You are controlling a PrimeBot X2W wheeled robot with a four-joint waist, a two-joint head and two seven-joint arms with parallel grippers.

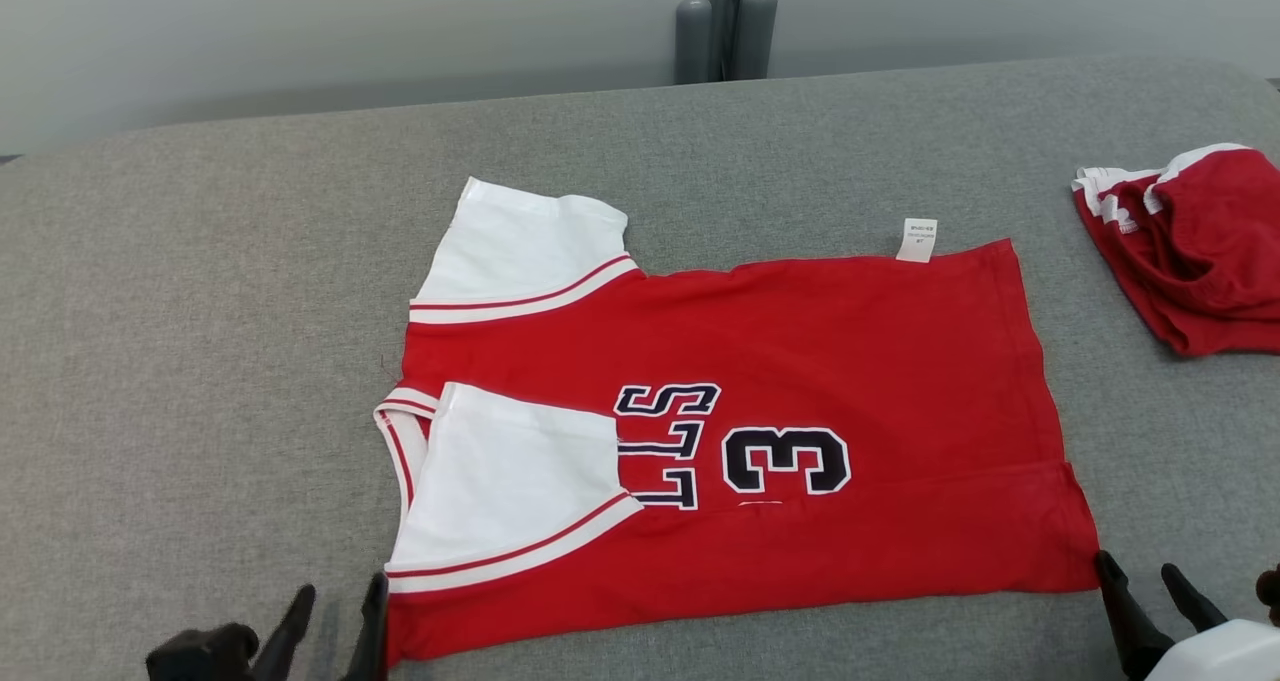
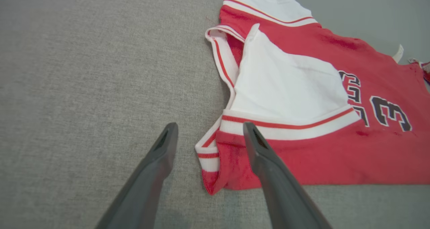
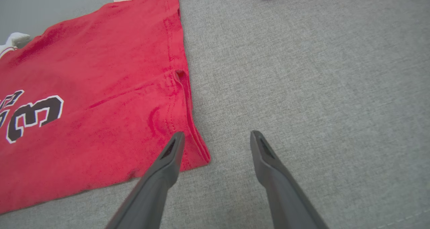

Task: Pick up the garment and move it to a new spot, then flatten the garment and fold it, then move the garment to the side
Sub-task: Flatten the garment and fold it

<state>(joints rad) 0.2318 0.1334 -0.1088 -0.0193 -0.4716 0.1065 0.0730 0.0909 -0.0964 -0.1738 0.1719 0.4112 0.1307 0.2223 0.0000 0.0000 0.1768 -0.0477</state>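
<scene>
Scene: We look down on a grey fabric-covered table (image 1: 200, 361), with a red jersey (image 1: 850, 351) spread flat across its middle.
Jersey: It lies sideways to us, printed side up. The collar (image 1: 398, 441) is toward the robot's left and the hem toward its right, and the near edge runs from one gripper to the other.
Sleeves: Both are white with red-striped cuffs. We see the near sleeve (image 1: 510, 481) turned in over the chest and the far sleeve (image 1: 520, 251) sticking out toward the back of the table.
Lettering: A dark, white-edged number 3 (image 1: 787, 459) sits mid-chest. The dark letters (image 1: 665, 446) beside it are partly covered by the near sleeve.
Tag: A small white label (image 1: 917, 240) pokes out past the jersey's far edge.
Left gripper (image 1: 341, 586): Its two dark fingers stand well apart at the near corner of the collar end. In the left wrist view we see that corner lying between them, with one finger crossing over the red cloth. Nothing is held, and we cannot tell whether the finger touches the cloth.
Right gripper (image 1: 1135, 563): It is spread wide too, at the hem's near corner. In the right wrist view one finger lies over the hem's edge and the other over bare table, with the corner's tip between them. Nothing is gripped.
Aside: A second red-and-white garment (image 1: 1200, 251) sits bunched at the table's far right, well apart from the jersey.
Behind: A grey post (image 1: 727, 21) rises against a pale wall (image 1: 300, 31).
</scene>
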